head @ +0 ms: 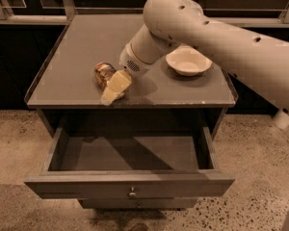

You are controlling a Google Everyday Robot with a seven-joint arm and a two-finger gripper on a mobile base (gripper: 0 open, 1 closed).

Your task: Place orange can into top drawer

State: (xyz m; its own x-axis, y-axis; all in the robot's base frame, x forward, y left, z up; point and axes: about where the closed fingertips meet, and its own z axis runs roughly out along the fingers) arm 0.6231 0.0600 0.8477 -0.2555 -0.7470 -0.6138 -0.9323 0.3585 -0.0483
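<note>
The orange can lies on its side on the grey cabinet top, near the front edge, left of centre. My gripper reaches down from the right and sits right against the can's front right side, hiding part of it. The top drawer is pulled out below the cabinet top; its inside holds nothing. A small metal knob sits at the centre of its front.
A round cream bowl stands on the cabinet top to the right, behind my arm. A narrower lower drawer front shows beneath. Speckled floor surrounds the cabinet. Dark shelving runs along the back.
</note>
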